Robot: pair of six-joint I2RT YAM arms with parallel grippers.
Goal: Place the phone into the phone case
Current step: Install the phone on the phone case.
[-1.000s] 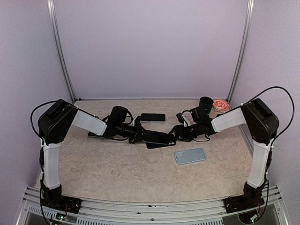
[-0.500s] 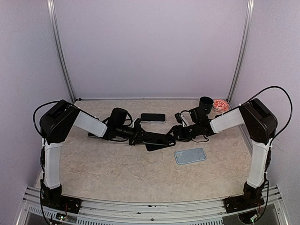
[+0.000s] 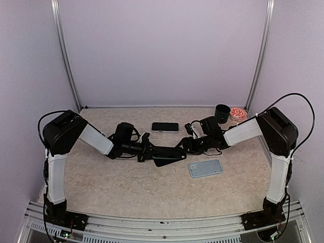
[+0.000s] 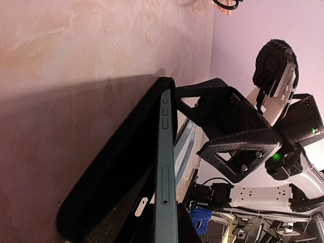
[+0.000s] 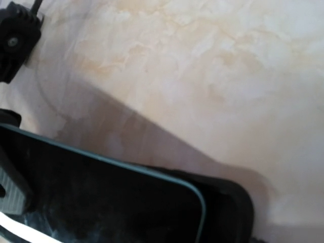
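Note:
My left gripper (image 3: 148, 151) is shut on a dark phone (image 3: 164, 150) with a teal rim, holding it by one end. The left wrist view shows the phone (image 4: 166, 167) edge-on between my fingers, lying against the black phone case (image 4: 116, 172). In the top view the case (image 3: 169, 161) sits just under and in front of the phone. My right gripper (image 3: 183, 147) meets the far end of the case and is part open. The right wrist view shows the phone's corner (image 5: 101, 197) overlapping the case (image 5: 228, 202); its own fingers are hidden.
A second dark phone (image 3: 165, 127) lies flat behind the grippers. A light blue case (image 3: 205, 168) lies in front of the right gripper. A black cup (image 3: 221, 112) and a red-patterned bowl (image 3: 238, 113) stand at the back right corner.
Both grippers have moved toward the near side with the phone and the black case. The phone now lies lower and closer against the case.

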